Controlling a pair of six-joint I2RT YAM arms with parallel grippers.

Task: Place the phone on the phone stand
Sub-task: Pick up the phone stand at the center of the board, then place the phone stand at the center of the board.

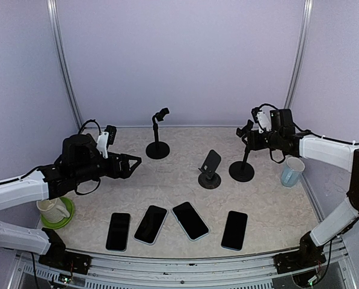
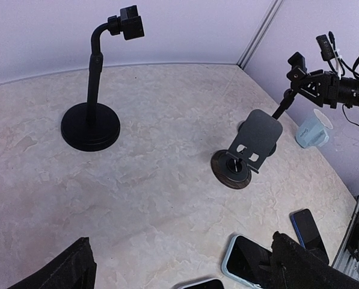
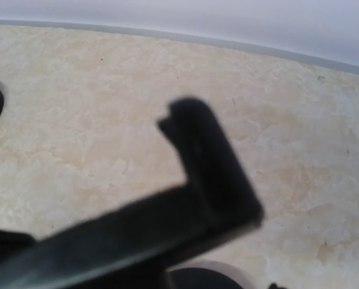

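Observation:
Several black phones lie in a row near the front edge; a light-rimmed one (image 1: 190,220) also shows in the left wrist view (image 2: 248,260). Three black stands are on the table: a gooseneck stand (image 1: 158,144) at the back, a small tilted-plate stand (image 1: 210,168) in the middle, and a pole stand (image 1: 242,171) on the right. My left gripper (image 1: 131,164) is open and empty, above the table left of the stands. My right gripper (image 1: 249,133) is closing on the pole stand's head, which fills the right wrist view as a blurred shape (image 3: 209,162).
A cream mug on a green saucer (image 1: 56,211) sits at the front left, under my left arm. A pale blue mug (image 1: 292,171) stands at the right, beside the pole stand. Pale lavender walls enclose the table on three sides.

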